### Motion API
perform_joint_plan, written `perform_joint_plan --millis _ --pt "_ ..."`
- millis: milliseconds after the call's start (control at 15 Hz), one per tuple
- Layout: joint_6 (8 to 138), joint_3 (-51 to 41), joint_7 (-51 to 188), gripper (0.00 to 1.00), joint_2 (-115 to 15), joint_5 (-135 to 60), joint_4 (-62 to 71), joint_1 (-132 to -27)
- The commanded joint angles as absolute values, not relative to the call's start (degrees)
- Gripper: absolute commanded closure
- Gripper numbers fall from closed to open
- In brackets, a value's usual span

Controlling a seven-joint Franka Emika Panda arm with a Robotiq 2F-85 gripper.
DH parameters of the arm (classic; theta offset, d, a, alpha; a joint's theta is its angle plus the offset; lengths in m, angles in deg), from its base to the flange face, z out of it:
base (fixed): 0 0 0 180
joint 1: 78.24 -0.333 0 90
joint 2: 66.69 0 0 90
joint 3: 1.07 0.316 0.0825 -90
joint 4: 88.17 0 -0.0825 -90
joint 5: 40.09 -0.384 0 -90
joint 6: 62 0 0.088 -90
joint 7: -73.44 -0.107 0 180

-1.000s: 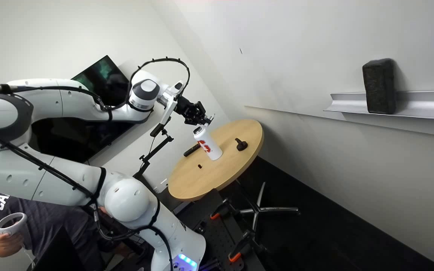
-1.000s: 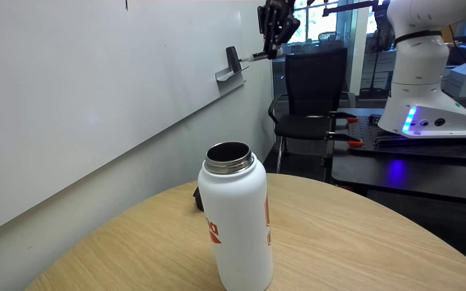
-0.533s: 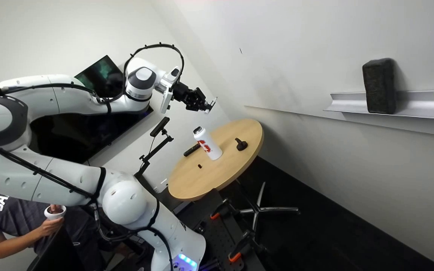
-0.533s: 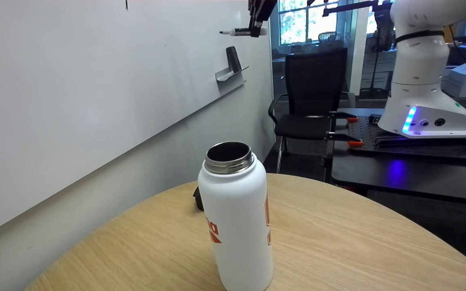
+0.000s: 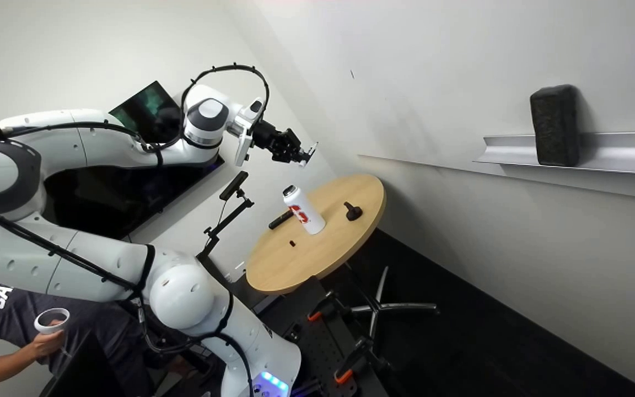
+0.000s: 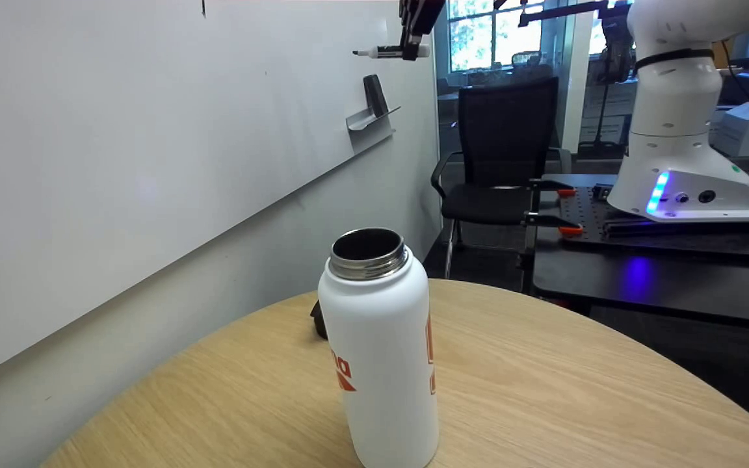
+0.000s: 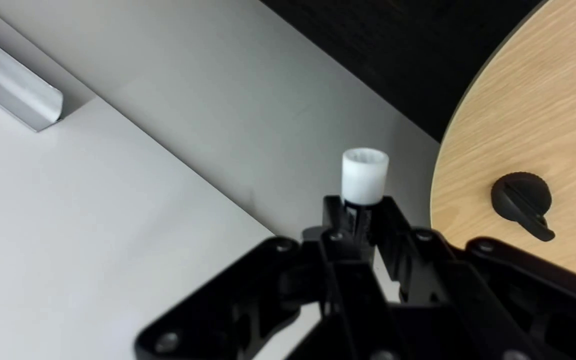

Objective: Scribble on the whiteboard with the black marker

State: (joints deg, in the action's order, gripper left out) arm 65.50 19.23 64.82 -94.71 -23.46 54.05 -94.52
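My gripper point(image 5: 305, 156) is shut on the black marker point(image 6: 384, 51), which is white at both ends with a dark middle. The marker is held in the air, nearly level in an exterior view, its dark uncapped tip pointing toward the whiteboard point(image 6: 121, 130). I cannot tell whether the tip touches the board. In the wrist view the marker's white rear end point(image 7: 364, 177) sticks out between the fingertips point(image 7: 360, 215), and its tip is hidden behind the gripper. The whiteboard fills the lower left there point(image 7: 93, 225). A short black mark point(image 5: 352, 74) shows on the board.
A white open bottle point(image 6: 381, 344) stands on the round wooden table point(image 5: 279, 270). A black lid point(image 7: 520, 197), a small black cap point(image 5: 292, 243) and a black cylinder point(image 5: 280, 220) also lie there. A dark eraser point(image 5: 555, 127) sits on the board's metal tray point(image 5: 620, 154).
My gripper rose with the marker and moved left in an exterior view between the two earlier moments, and the marker came closer to level. In the last half second the arm looks still.
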Motion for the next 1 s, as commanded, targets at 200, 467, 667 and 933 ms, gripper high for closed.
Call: perform_joint_plan --millis 200,467,667,933 --pt "60.81 19.65 56.17 0.95 -92.31 -19.52 46.37 -86.67" --pt "63.69 20.13 49.81 0.95 -88.04 -14.80 41.21 -81.63" --pt "65.56 20.62 44.46 0.95 -84.09 -11.05 38.34 -80.29" --pt "68.32 18.85 42.05 0.95 -83.13 -8.42 38.83 -82.13"
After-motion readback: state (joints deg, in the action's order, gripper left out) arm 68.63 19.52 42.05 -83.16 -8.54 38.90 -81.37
